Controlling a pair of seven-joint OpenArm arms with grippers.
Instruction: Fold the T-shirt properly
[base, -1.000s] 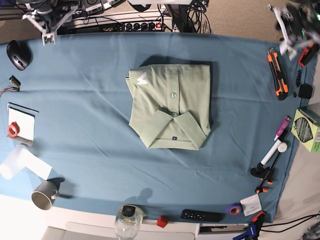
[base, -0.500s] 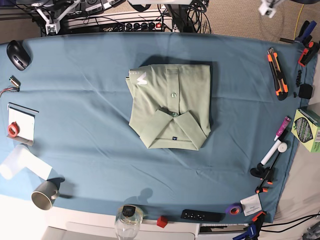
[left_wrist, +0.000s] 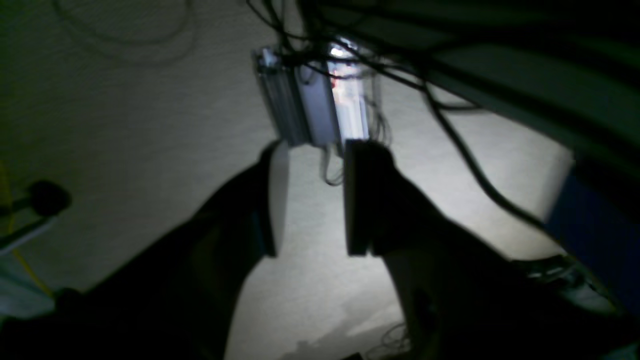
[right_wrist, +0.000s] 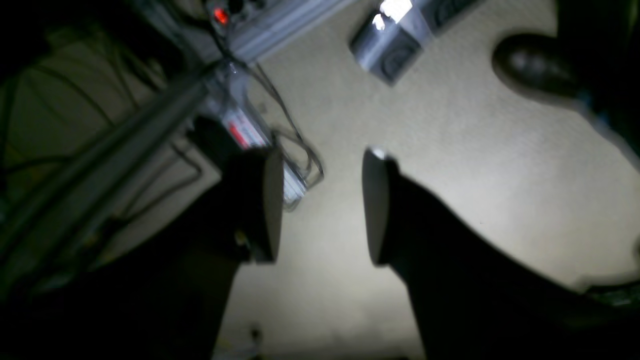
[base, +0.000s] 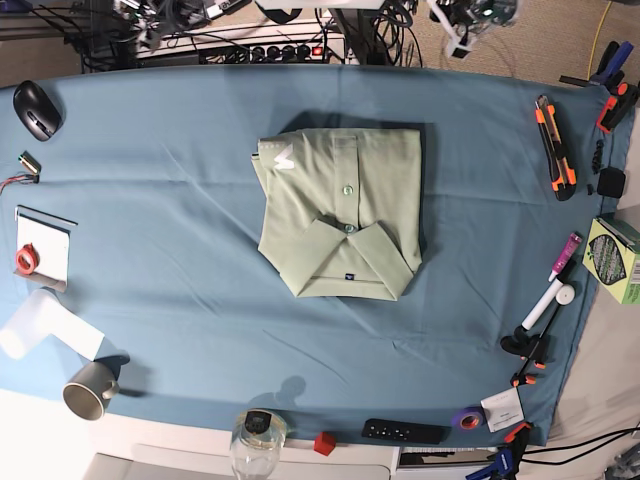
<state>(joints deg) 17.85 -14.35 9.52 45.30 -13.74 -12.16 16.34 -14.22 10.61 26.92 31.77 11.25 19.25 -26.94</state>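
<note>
Lying folded (collar up) on the blue cloth (base: 150, 220) — the shirt (base: 340, 215).

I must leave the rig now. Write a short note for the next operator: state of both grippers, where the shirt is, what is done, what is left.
Left gripper: open, empty, pointing at the floor behind the table.
Right gripper: open, empty, also off the table.
Shirt: lies in the middle of the blue cloth, folded into a compact rectangle, collar and placket up, logo visible. Nothing touches it.
Done: the fold looks complete.
Left: probably nothing but parking the arms. Check the edge on the base view's left, which looks slightly uneven.
</note>
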